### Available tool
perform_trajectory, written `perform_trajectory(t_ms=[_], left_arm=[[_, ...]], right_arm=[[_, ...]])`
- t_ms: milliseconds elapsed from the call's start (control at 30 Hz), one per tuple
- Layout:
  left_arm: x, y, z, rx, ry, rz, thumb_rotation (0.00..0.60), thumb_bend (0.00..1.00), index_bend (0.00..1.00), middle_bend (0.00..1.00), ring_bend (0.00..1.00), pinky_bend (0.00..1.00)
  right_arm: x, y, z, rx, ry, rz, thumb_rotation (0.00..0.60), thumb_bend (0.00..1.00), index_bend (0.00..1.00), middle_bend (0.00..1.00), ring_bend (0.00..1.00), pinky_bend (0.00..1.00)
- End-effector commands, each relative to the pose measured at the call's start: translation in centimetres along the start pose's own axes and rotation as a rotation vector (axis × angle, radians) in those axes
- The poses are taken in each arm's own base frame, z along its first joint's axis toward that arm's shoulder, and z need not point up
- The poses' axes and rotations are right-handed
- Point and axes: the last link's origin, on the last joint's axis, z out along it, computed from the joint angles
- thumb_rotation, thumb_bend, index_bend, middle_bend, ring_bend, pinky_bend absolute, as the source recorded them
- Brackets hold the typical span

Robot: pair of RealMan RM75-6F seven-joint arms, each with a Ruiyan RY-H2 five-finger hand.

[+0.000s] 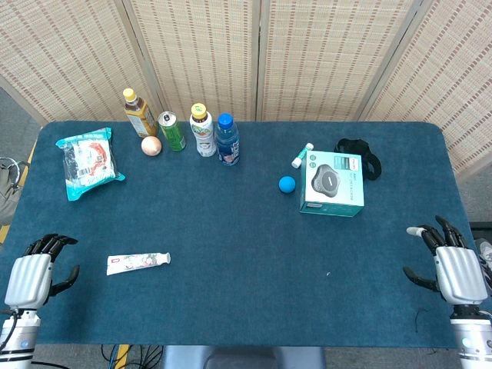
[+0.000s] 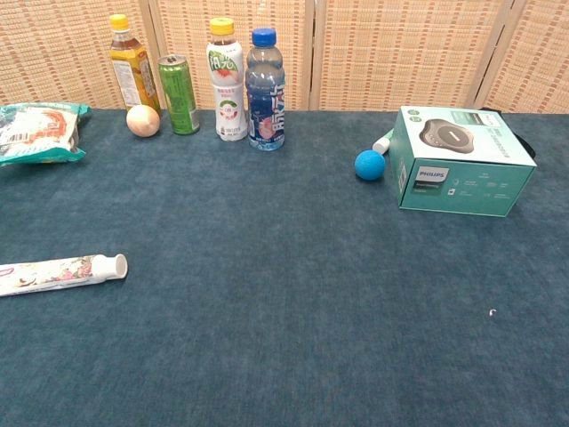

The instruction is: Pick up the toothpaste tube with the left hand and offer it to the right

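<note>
Both hands, left (image 1: 32,278) and right (image 1: 455,269), empty, fingers apart; toothpaste tube (image 1: 138,262) flat, untouched.

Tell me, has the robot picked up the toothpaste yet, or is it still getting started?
Still at the start. Nothing looks done: the toothpaste tube lies flat on the blue table, touched by nobody. The left hand hovers near the table's edge, beside the tube, holding nothing. The right hand waits at the far side, holding nothing too. Reaching, grasping, lifting and offering are all left.

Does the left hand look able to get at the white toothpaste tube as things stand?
Probably yes: the left hand is open beside the white toothpaste tube, with only bare blue tablecloth between them.
</note>
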Motion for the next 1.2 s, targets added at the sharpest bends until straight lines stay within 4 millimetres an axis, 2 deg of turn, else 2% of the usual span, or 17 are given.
perform_trajectory(t_ms=[33,233,433,667,867,1200], left_arm=[[-0.1,0.0,0.0,-0.004,-0.006,0.002,0.600,0.30,0.30,0.29,0.18,0.19],[-0.4,0.7,0.8,-0.057,-0.025,-0.002,0.600,0.30,0.30,0.28,0.18,0.19],[-1.2,2.1,2.4,-0.156,-0.058,0.002,0.600,0.27,0.28,0.28,0.18,0.19],[-3.7,4.8,4.3,-0.278,-0.129,0.007,0.600,0.18,0.26,0.28,0.18,0.19],[-6.3,6.3,5.2,-0.323,-0.183,0.029,0.600,0.15,0.26,0.28,0.18,0.19],[-9.7,6.4,6.2,-0.317,-0.224,0.094,0.600,0.14,0.26,0.28,0.18,0.19]], right_arm=[[0.1,0.0,0.0,-0.001,0.002,0.000,0.600,0.09,0.31,0.30,0.07,0.14],[1.0,0.1,0.3,-0.002,0.041,-0.010,0.600,0.09,0.31,0.30,0.07,0.14],[2.5,0.3,0.6,-0.005,0.102,-0.027,0.600,0.09,0.31,0.30,0.07,0.14],[2.8,0.6,-0.1,-0.020,0.104,-0.030,0.600,0.09,0.31,0.30,0.07,0.14],[3.0,1.1,-1.0,-0.047,0.107,-0.033,0.600,0.09,0.31,0.30,0.07,0.14],[3.0,1.7,-2.1,-0.081,0.108,-0.023,0.600,0.09,0.31,0.30,0.07,0.14]])
